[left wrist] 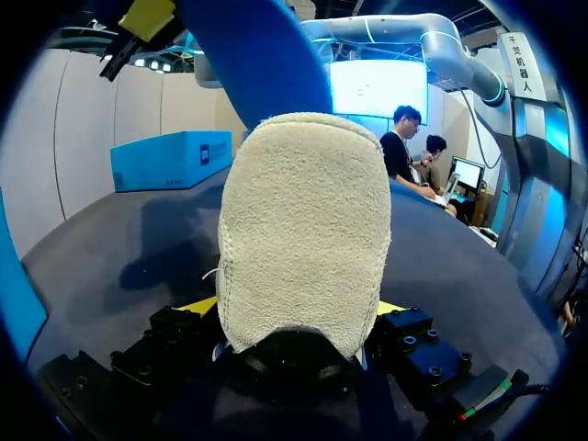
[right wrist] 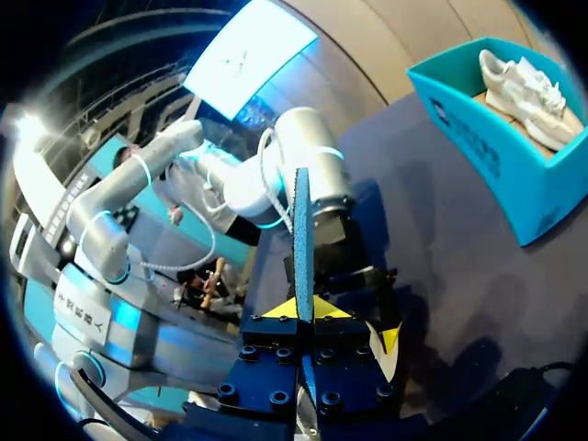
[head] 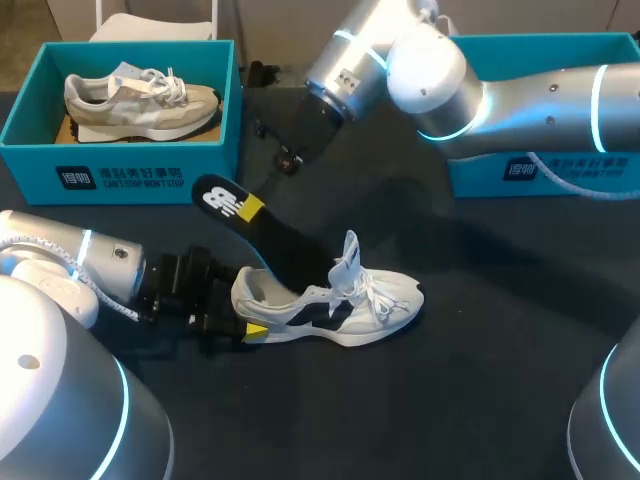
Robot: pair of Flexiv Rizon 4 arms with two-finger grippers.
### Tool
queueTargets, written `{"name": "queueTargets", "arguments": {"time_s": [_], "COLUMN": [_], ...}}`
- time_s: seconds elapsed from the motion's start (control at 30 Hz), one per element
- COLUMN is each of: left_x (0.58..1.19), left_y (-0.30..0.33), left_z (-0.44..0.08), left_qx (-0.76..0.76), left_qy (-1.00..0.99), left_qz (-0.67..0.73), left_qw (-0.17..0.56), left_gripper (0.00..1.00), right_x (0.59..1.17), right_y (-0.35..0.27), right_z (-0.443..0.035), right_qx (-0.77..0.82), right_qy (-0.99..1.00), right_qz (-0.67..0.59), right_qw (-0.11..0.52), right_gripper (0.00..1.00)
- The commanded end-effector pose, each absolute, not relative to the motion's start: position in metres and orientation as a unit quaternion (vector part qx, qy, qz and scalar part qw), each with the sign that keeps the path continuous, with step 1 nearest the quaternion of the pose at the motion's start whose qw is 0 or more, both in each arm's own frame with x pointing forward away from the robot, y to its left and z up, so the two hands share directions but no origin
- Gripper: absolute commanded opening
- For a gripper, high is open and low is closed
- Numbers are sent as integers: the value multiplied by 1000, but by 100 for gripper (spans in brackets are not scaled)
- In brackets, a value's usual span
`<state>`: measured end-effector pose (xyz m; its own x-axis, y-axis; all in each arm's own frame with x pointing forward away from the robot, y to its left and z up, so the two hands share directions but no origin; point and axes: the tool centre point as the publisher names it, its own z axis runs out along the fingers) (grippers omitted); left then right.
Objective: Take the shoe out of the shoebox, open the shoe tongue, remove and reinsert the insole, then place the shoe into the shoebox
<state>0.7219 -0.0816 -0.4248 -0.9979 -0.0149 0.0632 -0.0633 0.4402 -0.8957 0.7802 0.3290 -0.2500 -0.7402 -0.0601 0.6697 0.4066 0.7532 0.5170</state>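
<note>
Bare table (head: 500,400) is lying open at the near right corner. The white shoe (head: 370,305) and insole (head: 262,228) are blocking the middle. A shoebox (head: 150,165) is filling the far left corner and a second box (head: 470,172) the far right, with my right arm (head: 540,100) hanging between.

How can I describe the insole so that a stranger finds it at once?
Find the teal shoebox at the far left, holding a beige shoe. Before its near right corner, the insole slants down into the white and black shoe. It is the only flat dark strip, with a white logo, pinched by the right gripper.
</note>
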Motion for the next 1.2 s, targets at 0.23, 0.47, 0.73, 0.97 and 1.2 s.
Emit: {"name": "queueTargets", "arguments": {"time_s": [0.23, 0.47, 0.73, 0.97, 1.2], "left_x": [723, 723, 723, 723, 723], "left_y": [-82, -82, -82, -82, -82], "left_z": [-428, -428, -428, -428, -428], "left_qx": [23, 23, 23, 23, 23], "left_qy": [-849, -849, -849, -849, -849], "left_qz": [527, 527, 527, 527, 527], "left_qw": [23, 23, 23, 23, 23], "left_gripper": [0, 0, 0, 0, 0], "right_x": [790, 803, 811, 820, 829], "right_y": [321, 317, 306, 292, 275], "right_z": [-215, -190, -163, -142, -129], "right_qx": [-170, -200, -256, -306, -325], "right_qy": [-896, -891, -872, -853, -833], "right_qz": [-355, -369, -401, -420, -447], "right_qw": [205, 172, 112, 51, 9], "right_gripper": [0, 0, 0, 0, 0]}}
